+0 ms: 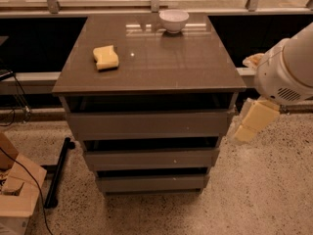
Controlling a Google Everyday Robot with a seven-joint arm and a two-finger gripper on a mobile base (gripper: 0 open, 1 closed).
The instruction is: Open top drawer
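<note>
Tool just beside top drawer right end, its opening impossible to tell.

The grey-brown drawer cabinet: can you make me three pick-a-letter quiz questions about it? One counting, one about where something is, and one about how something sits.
1. How many drawers does the grey-brown cabinet have?
A) one
B) three
C) five

2. Where is the robot's cream gripper?
A) on the cabinet's top
B) to the cabinet's right in the picture, level with the wide grey-brown top drawer
C) under the lowest drawer

3. How does the round white bowl sit?
A) upright
B) upside down
C) on its side

Answers:
1 B: three flat fronts are stacked one under another.
2 B: it hangs beside that drawer's right end.
3 A: its open mouth faces up.
</note>
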